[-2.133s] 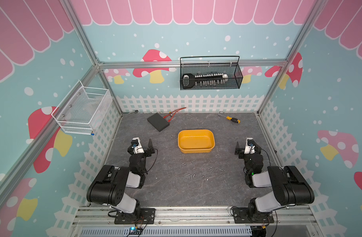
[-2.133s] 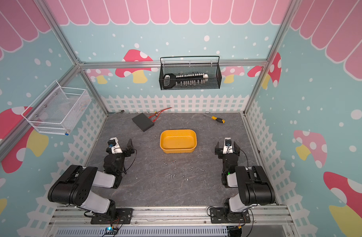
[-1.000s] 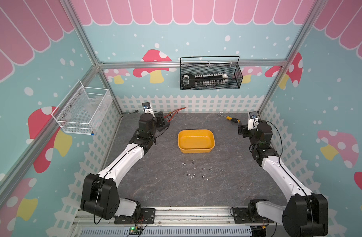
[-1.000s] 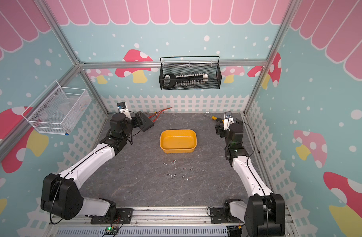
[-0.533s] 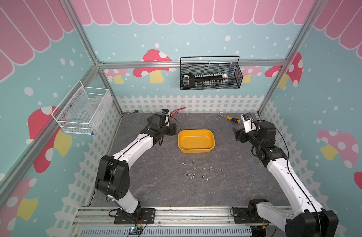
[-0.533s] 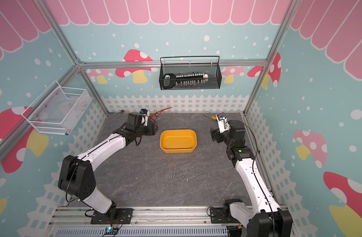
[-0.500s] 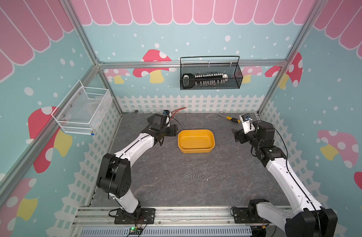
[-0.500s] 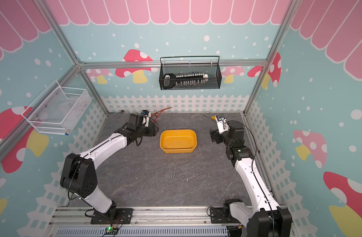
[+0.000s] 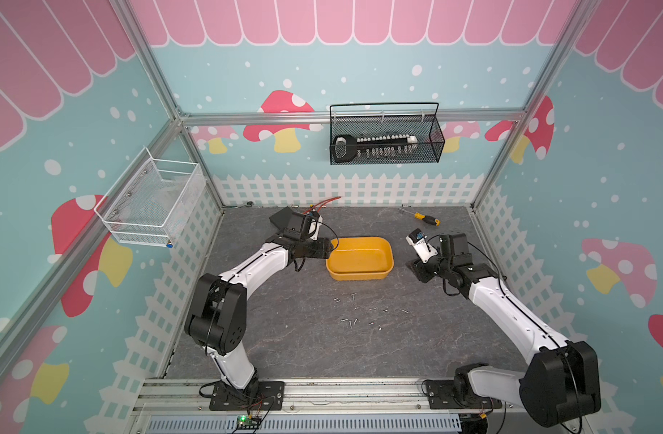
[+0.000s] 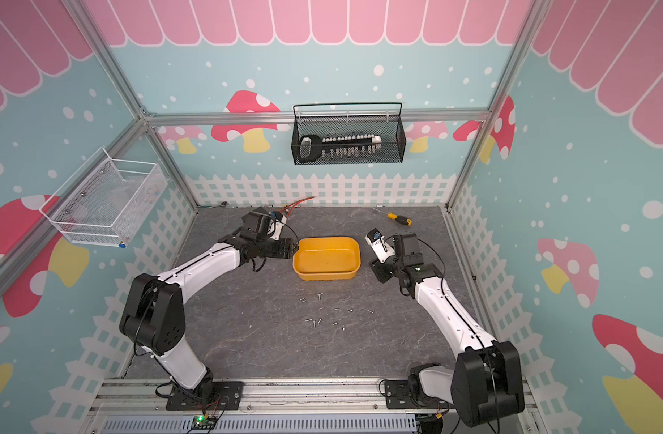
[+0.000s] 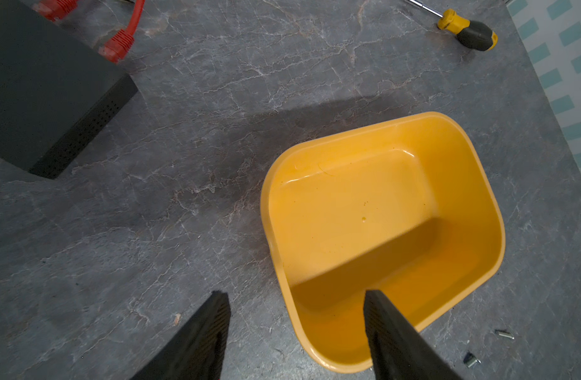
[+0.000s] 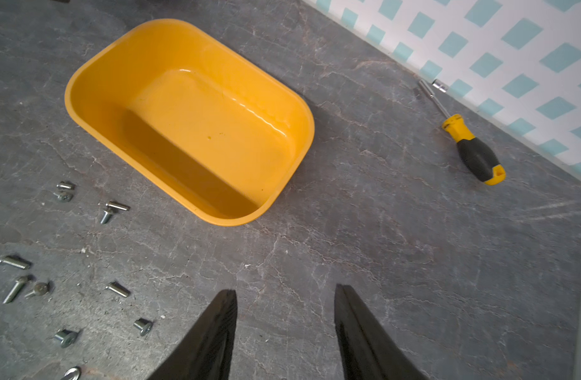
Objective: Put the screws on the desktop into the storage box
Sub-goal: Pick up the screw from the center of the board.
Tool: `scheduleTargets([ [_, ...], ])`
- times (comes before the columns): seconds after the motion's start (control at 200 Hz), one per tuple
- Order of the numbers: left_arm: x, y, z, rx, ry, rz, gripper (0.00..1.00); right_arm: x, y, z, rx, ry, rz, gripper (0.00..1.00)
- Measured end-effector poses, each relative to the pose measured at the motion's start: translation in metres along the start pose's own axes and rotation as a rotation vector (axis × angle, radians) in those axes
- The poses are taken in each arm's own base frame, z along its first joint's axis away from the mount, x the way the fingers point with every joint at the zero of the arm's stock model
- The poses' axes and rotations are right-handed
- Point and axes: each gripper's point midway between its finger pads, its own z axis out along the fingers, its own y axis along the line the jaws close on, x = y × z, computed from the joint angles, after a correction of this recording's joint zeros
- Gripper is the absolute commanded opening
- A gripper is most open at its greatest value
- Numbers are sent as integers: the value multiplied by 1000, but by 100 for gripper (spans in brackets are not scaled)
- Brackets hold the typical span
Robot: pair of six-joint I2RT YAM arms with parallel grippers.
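Observation:
The yellow storage box (image 9: 360, 259) (image 10: 326, 259) stands empty at the middle of the dark marbled desktop (image 9: 285, 338). Several tiny silver screws (image 9: 360, 312) (image 10: 322, 312) (image 12: 117, 206) lie scattered on the desktop just in front of it. My left gripper (image 9: 328, 250) (image 11: 295, 293) is open at the box's left end. It straddles the wall there, with one finger over the desktop and the other over the box's inside (image 11: 365, 214). My right gripper (image 9: 416, 268) (image 12: 286, 289) hangs open over bare desktop right of the box (image 12: 197, 125), holding nothing.
A yellow-and-black screwdriver (image 9: 424, 218) (image 12: 473, 151) lies at the back right near the fence wall. A black flat box (image 11: 35, 82) with red cables (image 11: 118, 42) sits at the back left. A black mesh basket (image 9: 384, 139) and a white one (image 9: 153, 210) hang on the walls.
Both arms unfolded from the front and reached toward the box. The left gripper came to the box's left end. The right gripper came down on its right side, its jaws narrower than before.

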Motion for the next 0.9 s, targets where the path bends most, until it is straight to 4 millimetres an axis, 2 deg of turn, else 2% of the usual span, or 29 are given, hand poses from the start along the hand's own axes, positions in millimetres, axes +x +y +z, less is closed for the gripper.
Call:
scheduleTargets([
  [0.13, 1, 0, 0, -1, 4, -1, 67, 18, 16, 18, -61, 84, -14, 53],
  [0.25, 2, 0, 0, -2, 7, -2, 67, 37, 22, 28, -86, 164, -10, 52],
  [0.51, 3, 0, 0, -1, 11, -3, 67, 59, 31, 27, -98, 265, -33, 52],
  [0.675, 5, -3, 0, 7, 17, -3, 67, 67, 48, 24, -146, 310, -56, 49],
  [0.745, 5, -6, 1, 11, 19, 0, 67, 69, 50, 21, -149, 334, -52, 49],
  [0.901, 6, -8, 1, 15, 21, 5, 67, 51, 47, 13, -138, 328, 40, 48],
])
